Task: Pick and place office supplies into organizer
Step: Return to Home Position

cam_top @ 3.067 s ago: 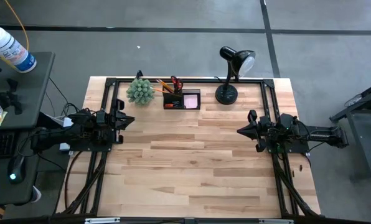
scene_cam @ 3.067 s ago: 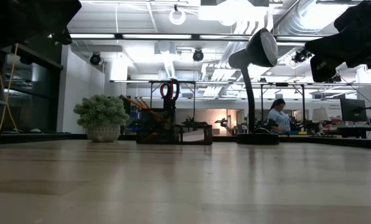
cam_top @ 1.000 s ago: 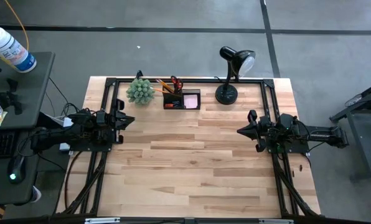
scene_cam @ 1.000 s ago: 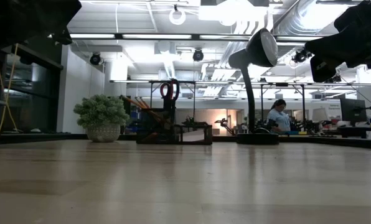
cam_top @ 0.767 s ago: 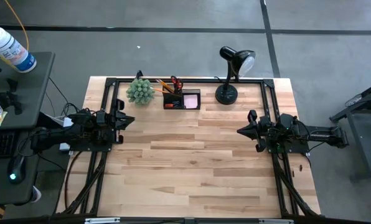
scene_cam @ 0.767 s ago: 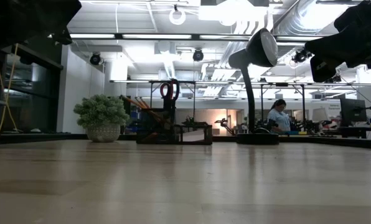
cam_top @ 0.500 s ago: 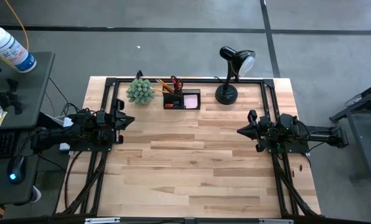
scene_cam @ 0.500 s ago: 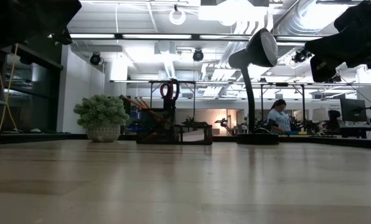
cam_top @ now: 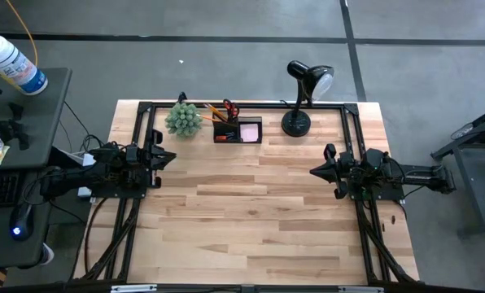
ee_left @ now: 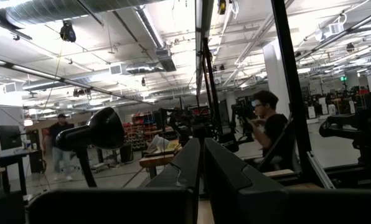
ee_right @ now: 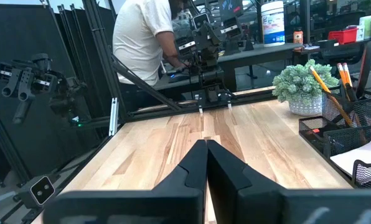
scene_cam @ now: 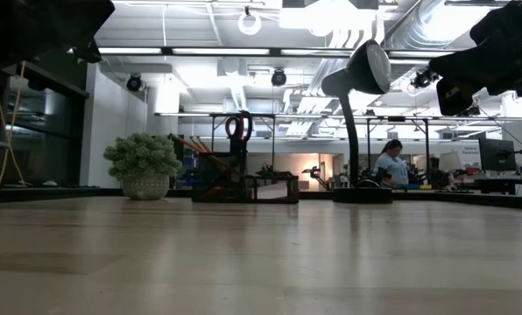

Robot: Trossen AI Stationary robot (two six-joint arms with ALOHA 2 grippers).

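The black organizer [cam_top: 238, 130] stands at the table's far edge, near the middle. In it are red-handled scissors [cam_top: 230, 107] and pencils [cam_top: 216, 109], upright in the taller compartment, and a pink sticky-note pad [cam_top: 249, 130] in the lower one. The low view shows the organizer [scene_cam: 243, 185] with the scissors' handles [scene_cam: 236, 127] sticking up. My left gripper [cam_top: 172, 156] is shut at the table's left side and my right gripper [cam_top: 313, 171] is shut at the right side. Both are well short of the organizer and hold nothing. The wrist views show the fingers of each together: left gripper [ee_left: 201, 152], right gripper [ee_right: 206, 149].
A green spiky plant [cam_top: 183, 120] stands left of the organizer and a black desk lamp [cam_top: 297, 122] right of it, both at the far edge. A black frame [cam_top: 251, 104] runs along the far edge. Bare wood [cam_top: 251, 212] lies between the arms. People show in the room beyond.
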